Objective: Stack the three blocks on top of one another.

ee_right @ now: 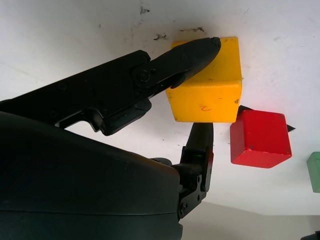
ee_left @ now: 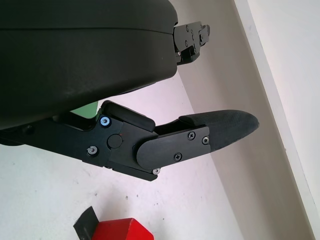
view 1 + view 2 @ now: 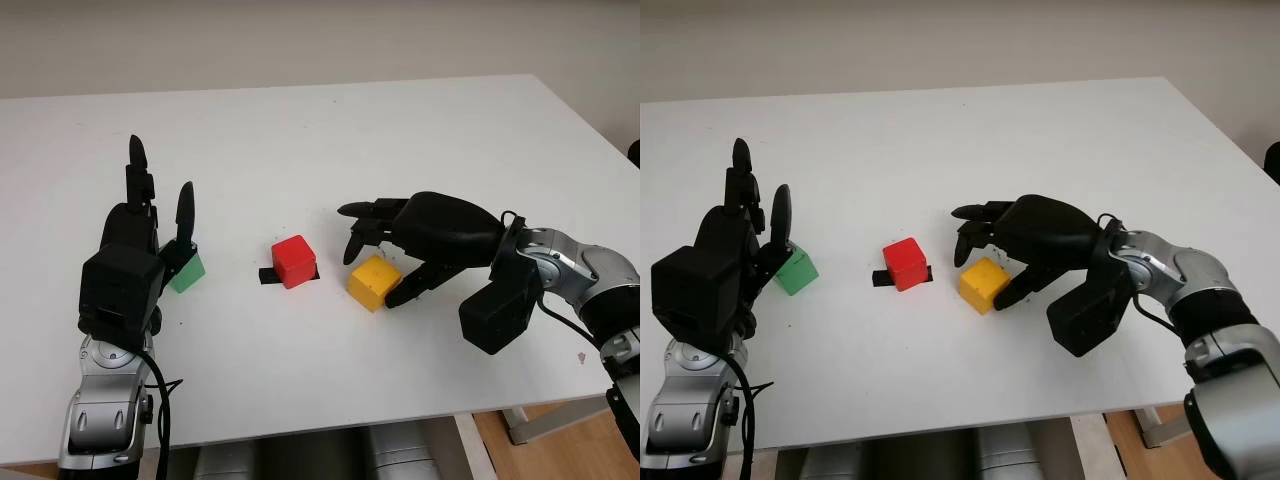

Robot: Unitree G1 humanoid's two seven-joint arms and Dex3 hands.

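Yellow block (image 3: 374, 281) sits on the white table (image 3: 330, 130) at our right hand (image 3: 400, 250), fingers partly open; it bears a small unreadable mark. Red block (image 3: 295, 260) lies just beside it, green block (image 3: 188, 270) against our released left hand (image 3: 140, 225).

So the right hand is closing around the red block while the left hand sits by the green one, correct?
Not quite: the right hand is at the yellow block, not the red block, which stands untouched on the table. The right wrist view shows its fingers on the yellow one. The left hand is indeed by the green block.
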